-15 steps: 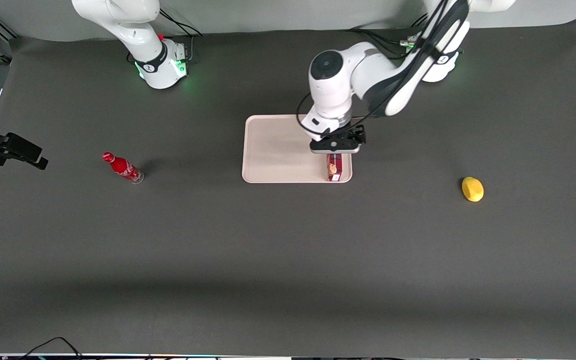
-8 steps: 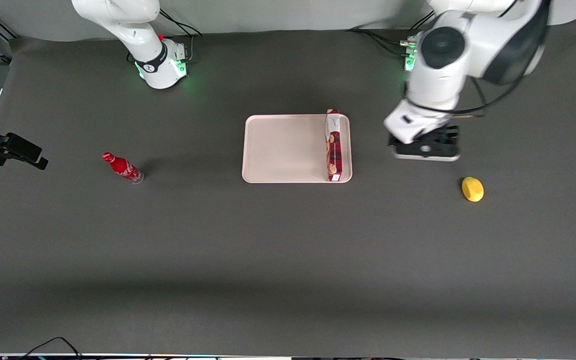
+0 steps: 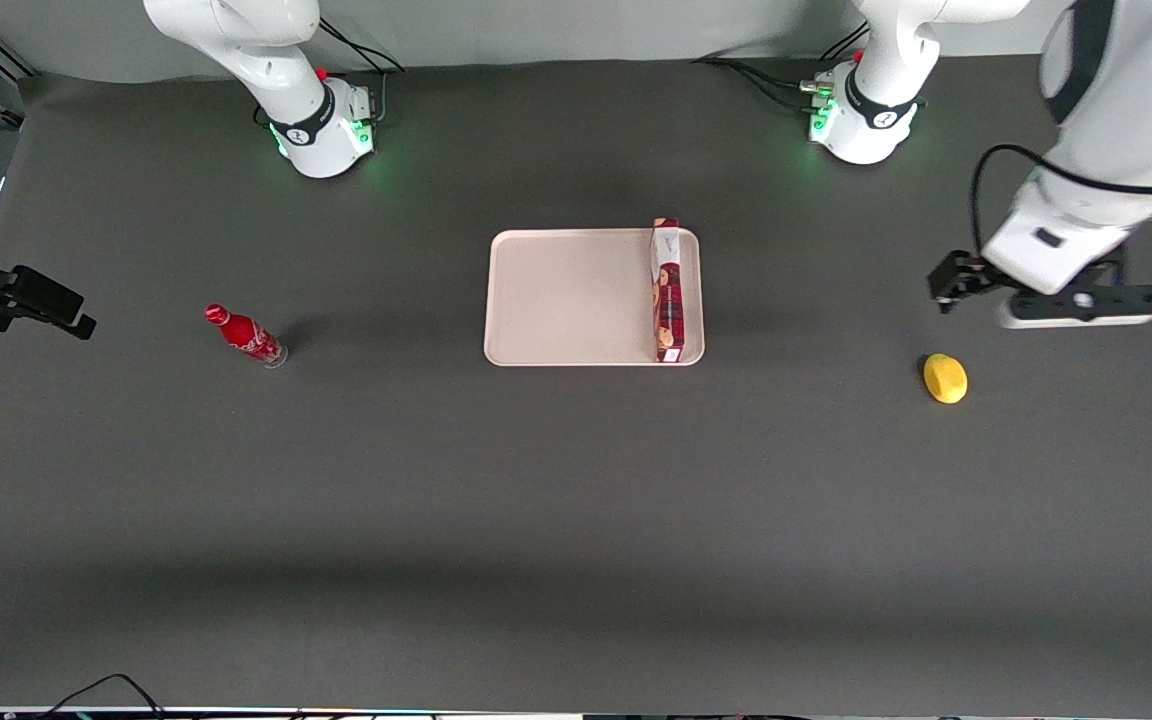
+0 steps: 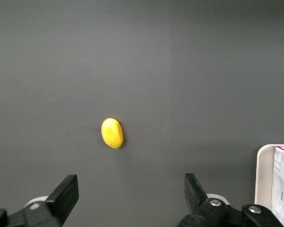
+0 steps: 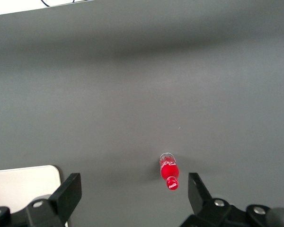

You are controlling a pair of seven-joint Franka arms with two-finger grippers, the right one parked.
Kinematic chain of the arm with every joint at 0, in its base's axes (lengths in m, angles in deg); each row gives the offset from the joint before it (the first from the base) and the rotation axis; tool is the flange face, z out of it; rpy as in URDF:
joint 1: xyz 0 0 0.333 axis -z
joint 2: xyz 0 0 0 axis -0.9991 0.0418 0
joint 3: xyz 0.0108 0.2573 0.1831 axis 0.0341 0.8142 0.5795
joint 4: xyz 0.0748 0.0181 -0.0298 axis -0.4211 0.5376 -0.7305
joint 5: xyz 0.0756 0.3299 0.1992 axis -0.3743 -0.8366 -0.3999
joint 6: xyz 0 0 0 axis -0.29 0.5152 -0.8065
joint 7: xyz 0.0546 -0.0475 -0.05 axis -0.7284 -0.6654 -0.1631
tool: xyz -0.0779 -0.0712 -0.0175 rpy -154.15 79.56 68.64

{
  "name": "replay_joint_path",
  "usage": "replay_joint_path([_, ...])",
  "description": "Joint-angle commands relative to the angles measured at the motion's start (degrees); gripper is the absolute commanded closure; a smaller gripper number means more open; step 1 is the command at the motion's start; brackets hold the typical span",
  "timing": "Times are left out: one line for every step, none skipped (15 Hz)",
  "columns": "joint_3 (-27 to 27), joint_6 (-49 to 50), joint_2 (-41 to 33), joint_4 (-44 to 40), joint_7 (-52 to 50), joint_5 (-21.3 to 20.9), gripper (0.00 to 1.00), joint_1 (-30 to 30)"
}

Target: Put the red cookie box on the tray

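Red cookie box (image 3: 667,291) on the tray (image 3: 556,296) — tool (image 4: 130,196) spread, empty, above the table, well apart.

Dark grey table (image 3: 576,520) carrying a tray, a bottle and a yellow fruit

The pale pinkish tray (image 3: 566,300) lies flat near the table's middle. A small red soda bottle (image 3: 245,335) lies at the tray's 9 o'clock, well apart, toward the parked arm's end, its cap pointing to 10 o'clock. A yellow lemon-like fruit (image 3: 945,378) rests at the tray's 4 o'clock, toward the working arm's end. The gripper (image 4: 131,198) hangs above the table near the fruit, fingers spread wide, holding nothing.
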Motion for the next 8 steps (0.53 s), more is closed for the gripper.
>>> replay_joint_path([0.9, 2.2, 5.4, -9.9, 3.2, 1.3, 0.00, -2.2])
replay_joint_path([0.9, 2.9, 6.4, -11.9, 3.4, 1.3, 0.00, -2.2])
replay_joint_path([1.0, 4.0, 6.6, -12.1, 3.6, 1.4, 0.00, -2.2])
replay_joint_path([1.0, 4.4, 6.6, -11.9, 3.7, 1.8, 0.00, -2.3])
replay_joint_path([1.0, 4.5, 6.6, -11.9, 3.7, 2.2, 0.00, -2.3])
replay_joint_path([1.0, 4.6, 6.6, -11.9, 3.6, 2.2, 0.00, -2.3])
replay_joint_path([1.0, 4.5, 6.7, -11.9, 3.7, 2.3, 0.00, -2.3])
replay_joint_path([1.1, 4.1, 6.9, -11.9, 3.7, 2.5, 0.00, -2.3])
